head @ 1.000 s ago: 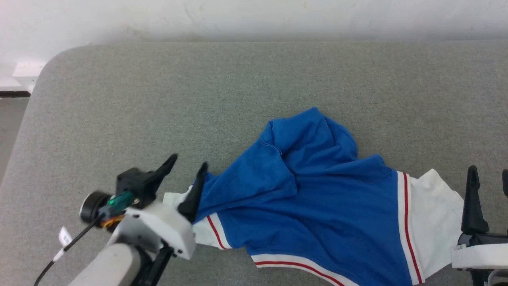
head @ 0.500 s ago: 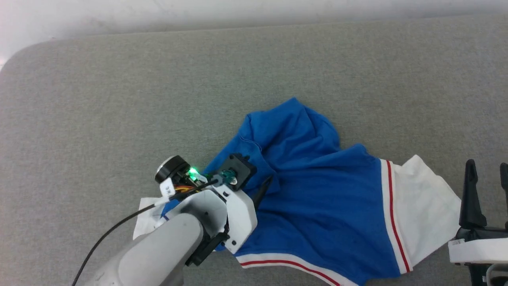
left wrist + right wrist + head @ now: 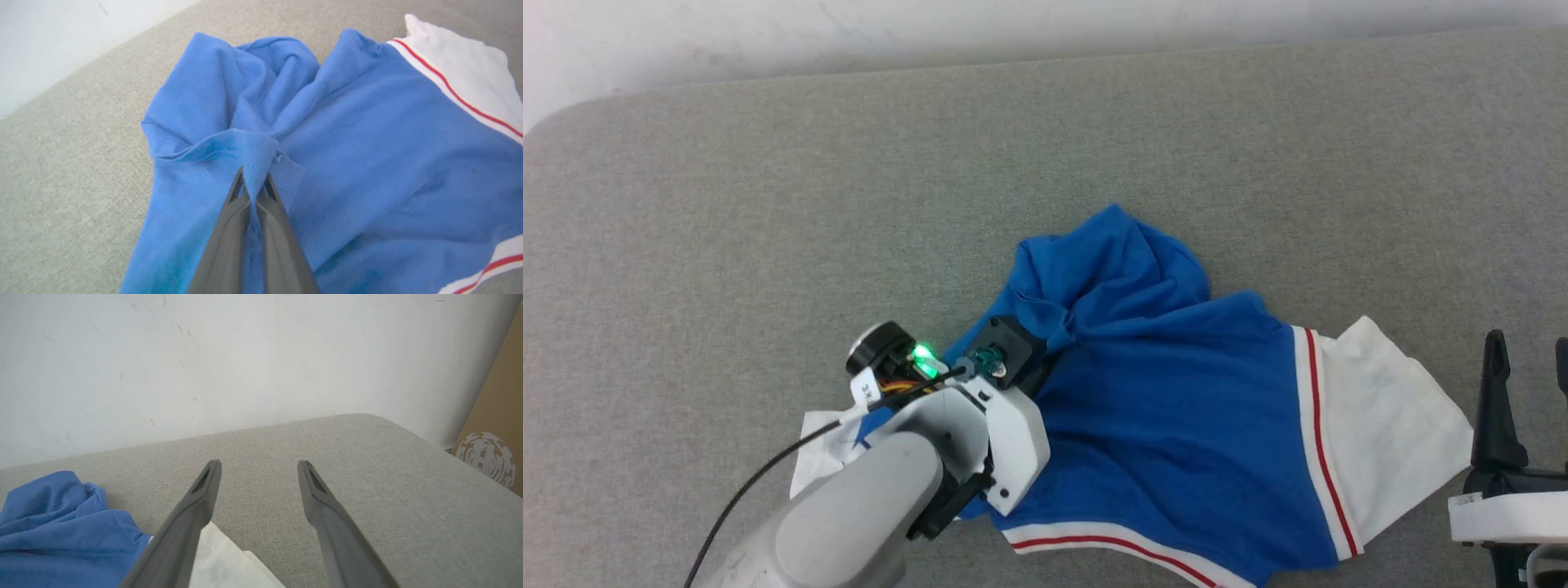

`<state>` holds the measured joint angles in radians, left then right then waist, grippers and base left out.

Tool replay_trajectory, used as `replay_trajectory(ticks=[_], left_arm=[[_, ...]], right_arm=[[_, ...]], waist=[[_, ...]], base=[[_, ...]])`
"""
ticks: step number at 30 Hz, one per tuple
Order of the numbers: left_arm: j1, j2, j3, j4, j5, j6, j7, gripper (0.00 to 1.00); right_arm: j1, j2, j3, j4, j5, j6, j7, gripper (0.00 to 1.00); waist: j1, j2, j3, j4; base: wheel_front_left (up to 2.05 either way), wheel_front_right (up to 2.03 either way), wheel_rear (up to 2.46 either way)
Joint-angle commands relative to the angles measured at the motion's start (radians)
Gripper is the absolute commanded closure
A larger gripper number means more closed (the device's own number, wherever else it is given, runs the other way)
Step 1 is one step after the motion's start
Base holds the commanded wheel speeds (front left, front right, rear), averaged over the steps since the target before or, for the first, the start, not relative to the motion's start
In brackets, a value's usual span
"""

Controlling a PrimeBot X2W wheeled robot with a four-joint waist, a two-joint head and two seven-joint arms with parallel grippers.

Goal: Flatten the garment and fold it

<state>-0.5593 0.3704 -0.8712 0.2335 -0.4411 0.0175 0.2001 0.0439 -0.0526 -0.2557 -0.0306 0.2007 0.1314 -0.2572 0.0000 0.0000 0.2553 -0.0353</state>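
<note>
On the grey counter (image 3: 768,204) the garment (image 3: 1176,425) lies crumpled, royal blue with white, red-striped sleeves. My left hand (image 3: 253,179) pinches a hemmed blue fold tight; my right hand (image 3: 259,467) hangs spread beside one white sleeve, holding nothing.

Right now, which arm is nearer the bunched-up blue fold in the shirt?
Left. The left jaws are pinched shut on the fold; the right jaws stand open by the white sleeve on the robot's right, well away from the fold.
</note>
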Motion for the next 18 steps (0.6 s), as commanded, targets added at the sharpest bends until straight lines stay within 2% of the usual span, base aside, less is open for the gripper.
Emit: replay_trajectory(ticks=[1, 11, 18], left_arm=[[-0.026, -0.002, 0.013, -0.015, -0.006, -0.003, -0.015, 1.00], [-0.169, 0.022, 0.079, -0.121, -0.012, -0.026, -0.028, 1.00], [-0.336, 0.014, 0.141, -0.004, 0.002, -0.057, -0.112, 1.00]], right_arm=[[0.002, 0.002, -0.002, -0.002, -0.002, -0.001, -0.005, 0.00], [-0.001, 0.002, 0.013, -0.017, -0.007, -0.001, -0.005, 0.00], [-0.038, 0.002, 0.032, -0.022, -0.005, -0.001, -0.005, 0.00]], waist=[[0.0000, 0.0000, -0.006, 0.007], [0.0000, 0.0000, 0.034, 0.011], [0.0000, 0.0000, 0.127, -0.032]], base=[[0.00, 0.00, 0.00], [0.00, 0.00, 0.00], [0.00, 0.00, 0.00]])
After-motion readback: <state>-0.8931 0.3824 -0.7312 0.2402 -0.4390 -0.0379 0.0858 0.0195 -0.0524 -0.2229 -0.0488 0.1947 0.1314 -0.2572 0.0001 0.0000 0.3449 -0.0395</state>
